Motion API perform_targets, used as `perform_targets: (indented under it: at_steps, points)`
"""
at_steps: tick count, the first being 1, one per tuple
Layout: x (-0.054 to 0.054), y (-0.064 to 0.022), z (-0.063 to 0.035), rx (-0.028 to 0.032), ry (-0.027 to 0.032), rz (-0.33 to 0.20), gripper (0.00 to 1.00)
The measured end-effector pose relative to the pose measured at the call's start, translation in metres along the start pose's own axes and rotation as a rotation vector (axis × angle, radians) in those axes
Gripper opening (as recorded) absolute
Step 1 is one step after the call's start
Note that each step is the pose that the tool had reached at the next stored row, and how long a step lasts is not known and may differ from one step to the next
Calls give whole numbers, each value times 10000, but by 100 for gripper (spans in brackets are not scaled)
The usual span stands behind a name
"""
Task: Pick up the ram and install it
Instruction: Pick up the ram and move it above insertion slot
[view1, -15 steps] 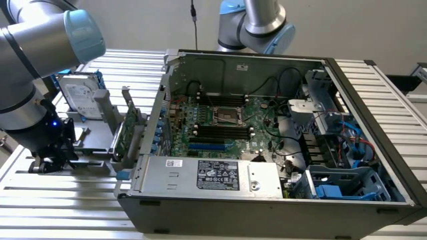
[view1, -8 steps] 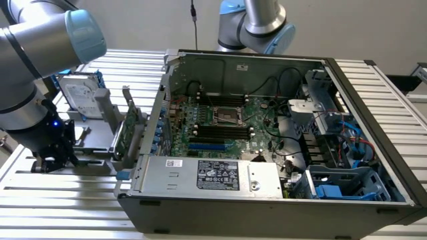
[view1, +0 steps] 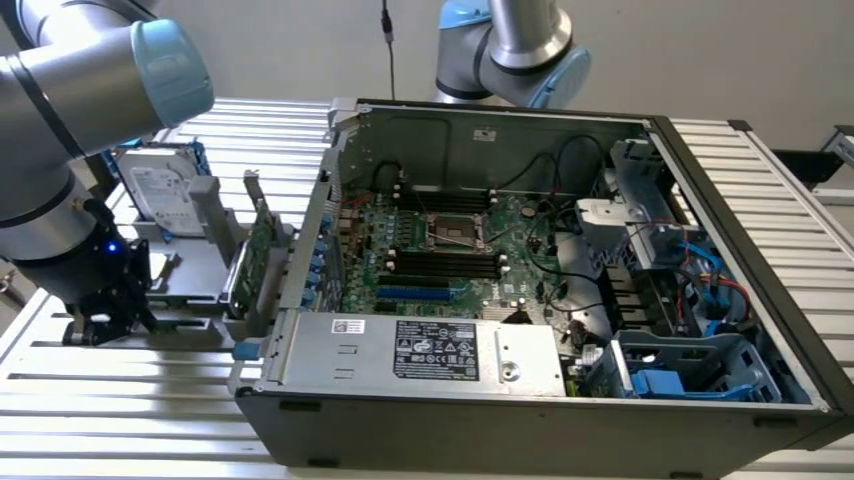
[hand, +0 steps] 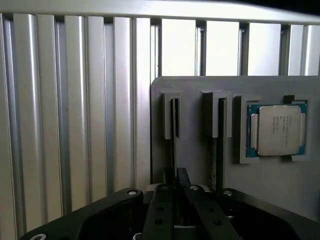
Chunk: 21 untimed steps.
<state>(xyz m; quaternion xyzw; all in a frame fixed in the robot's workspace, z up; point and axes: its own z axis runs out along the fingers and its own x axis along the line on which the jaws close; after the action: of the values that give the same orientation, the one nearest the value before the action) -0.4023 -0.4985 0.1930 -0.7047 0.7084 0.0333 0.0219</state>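
Note:
The ram (hand: 175, 132) stands on edge in a slot of a grey holder (hand: 270, 185), seen as a thin dark strip. My gripper (hand: 177, 184) sits right over it, and its black fingers (hand: 165, 202) converge on the strip's near end, shut on it. In the exterior view my gripper (view1: 104, 322) hangs low over the grey holder (view1: 187, 275) on that view's left, beside the open computer case (view1: 534, 400). The motherboard (view1: 441, 250) lies inside the case with its black memory slots (view1: 447, 263) near the middle.
A second thin strip (hand: 219, 145) stands in the neighbouring slot, and a processor chip (hand: 279, 130) lies in a recess beside it. A hard drive (view1: 160, 190) and a tall green expansion card (view1: 260, 250) stand on the holder. The case's wall lies between holder and motherboard.

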Motion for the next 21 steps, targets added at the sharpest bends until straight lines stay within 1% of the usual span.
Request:
perform_targets:
  at_steps: [3, 8, 15, 21]
  points:
    - [0, -3, 0, -12, -2, 126, 14]
    - [0, -3, 0, -28, -8, 492, 14]
    - [0, -6, -5, -77, -9, 682, 14]
    - [-4, -13, -44, -142, -8, 748, 14]
